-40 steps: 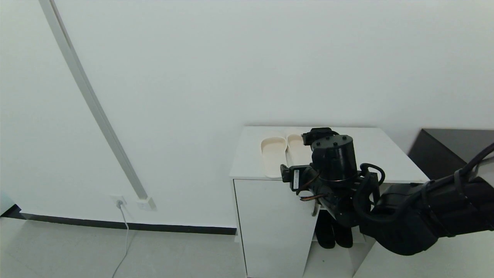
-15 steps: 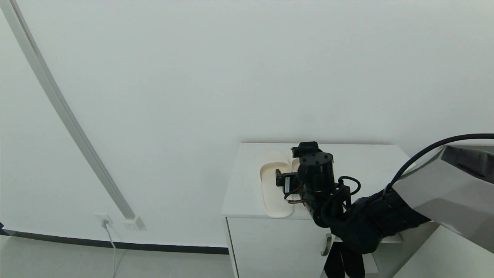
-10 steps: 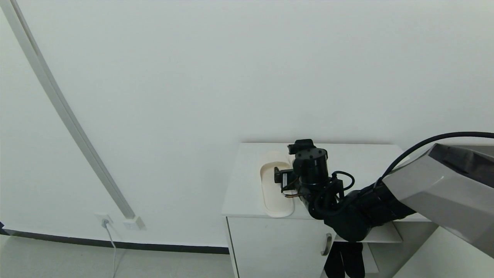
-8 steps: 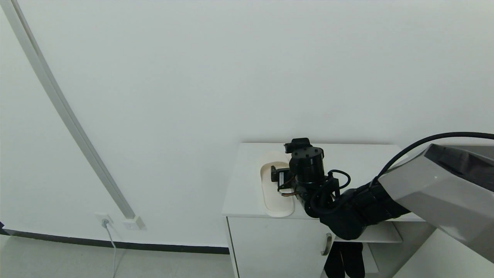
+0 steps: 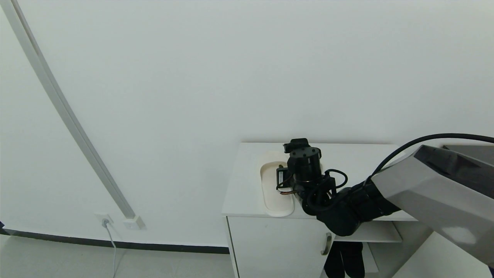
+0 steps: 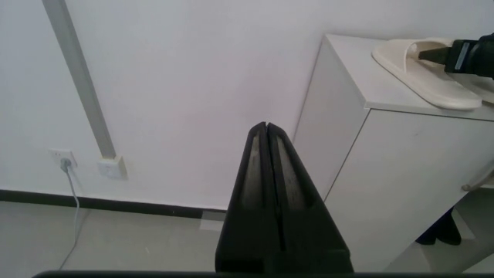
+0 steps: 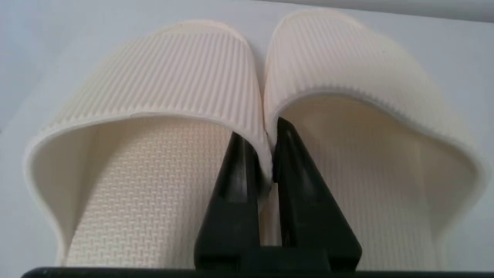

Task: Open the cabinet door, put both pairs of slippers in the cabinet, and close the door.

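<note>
A pair of cream slippers [image 5: 273,191] lies side by side on top of the white cabinet [image 5: 241,193]. My right gripper [image 5: 289,182] is down on them. In the right wrist view its fingers [image 7: 241,166] straddle the two touching inner rims of the cream slippers [image 7: 154,154], closing on them. A pair of black slippers [image 5: 344,261] stands inside the cabinet below a shelf [image 5: 368,233]. My left gripper [image 6: 267,135] is shut and holds nothing, low and to the left of the cabinet [image 6: 401,162]. From there the cream slipper [image 6: 424,68] shows with the right gripper [image 6: 461,56] on it.
The cabinet's left door [image 5: 276,249] is closed, with a handle [image 5: 327,244] at its edge. The right side stands open. A white wall rises behind. A wall socket with a cable [image 5: 105,223] and a slanted trunking strip [image 5: 65,112] are to the left.
The head camera shifted after the oldest frame. In the last second my right arm moved a little forward and left over the cream slippers, its wrist turning. The slippers have not moved.
</note>
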`<state>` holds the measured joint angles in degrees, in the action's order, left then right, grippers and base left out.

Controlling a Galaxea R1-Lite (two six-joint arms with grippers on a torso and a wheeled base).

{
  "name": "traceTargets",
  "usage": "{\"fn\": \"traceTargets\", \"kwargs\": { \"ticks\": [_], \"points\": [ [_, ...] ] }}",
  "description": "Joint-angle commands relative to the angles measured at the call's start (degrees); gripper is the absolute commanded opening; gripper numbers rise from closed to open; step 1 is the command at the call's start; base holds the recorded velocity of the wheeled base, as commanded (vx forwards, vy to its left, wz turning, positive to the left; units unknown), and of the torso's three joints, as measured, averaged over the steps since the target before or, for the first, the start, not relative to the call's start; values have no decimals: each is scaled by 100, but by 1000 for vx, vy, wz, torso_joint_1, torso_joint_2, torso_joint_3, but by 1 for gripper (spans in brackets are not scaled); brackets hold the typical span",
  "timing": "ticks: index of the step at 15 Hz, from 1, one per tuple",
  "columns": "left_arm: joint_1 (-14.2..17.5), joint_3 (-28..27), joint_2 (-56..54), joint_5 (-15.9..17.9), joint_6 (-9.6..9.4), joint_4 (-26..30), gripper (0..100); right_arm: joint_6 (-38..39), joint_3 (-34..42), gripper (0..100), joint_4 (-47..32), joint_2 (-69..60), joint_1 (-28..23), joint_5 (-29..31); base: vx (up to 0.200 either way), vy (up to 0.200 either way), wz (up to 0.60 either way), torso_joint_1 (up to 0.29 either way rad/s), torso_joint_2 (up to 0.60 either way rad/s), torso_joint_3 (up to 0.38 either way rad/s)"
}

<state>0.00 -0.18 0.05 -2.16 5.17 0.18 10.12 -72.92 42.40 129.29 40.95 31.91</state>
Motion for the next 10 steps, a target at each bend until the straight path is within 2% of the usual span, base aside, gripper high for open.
{"fn": "traceTargets", "kwargs": {
  "ticks": [1,6,10],
  "points": [
    [0,1,-5,-4,2,-1,0,-1,24,0,5,8,-8,-1,0,0,0,0,0,0],
    [0,1,4,-4,-7,-1,0,-10,85,0,23,-185,1,34,0,0,0,0,0,0],
    [0,1,4,-4,2,-1,0,-10,955,0,40,-1161,45,-80,0,0,0,0,0,0]
  ]
}}
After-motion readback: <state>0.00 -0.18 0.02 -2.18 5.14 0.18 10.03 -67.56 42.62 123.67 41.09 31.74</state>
